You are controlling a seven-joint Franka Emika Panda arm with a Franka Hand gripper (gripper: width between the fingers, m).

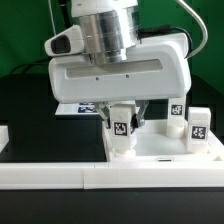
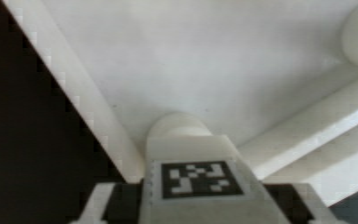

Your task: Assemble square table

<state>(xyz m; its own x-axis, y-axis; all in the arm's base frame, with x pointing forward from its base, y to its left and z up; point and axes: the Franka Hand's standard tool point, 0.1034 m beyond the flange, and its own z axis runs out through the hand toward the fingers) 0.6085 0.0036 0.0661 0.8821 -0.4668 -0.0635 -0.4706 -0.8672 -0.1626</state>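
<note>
Now we see the gripper pinching a tagged leg upright, just over the white slab. Two more legs stand on the exterior view's right.

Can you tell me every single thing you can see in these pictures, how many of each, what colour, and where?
Table top: one, white, flat square piece lying under the arm, behind the long bar.
Legs: three in view, white with black-white tags. One stands upright between the jaws; two more, and, stand at the exterior view's right.
Long bar: one, white, along the front of the scene.
Marker board: one, white with black tags, partly hidden behind the arm.
Table: one, black, under everything.
Backdrop: green, behind the scene.
Gripper: one, white and grey, jaws on either side of the upright leg; whether they already squeeze it is unclear.
</note>
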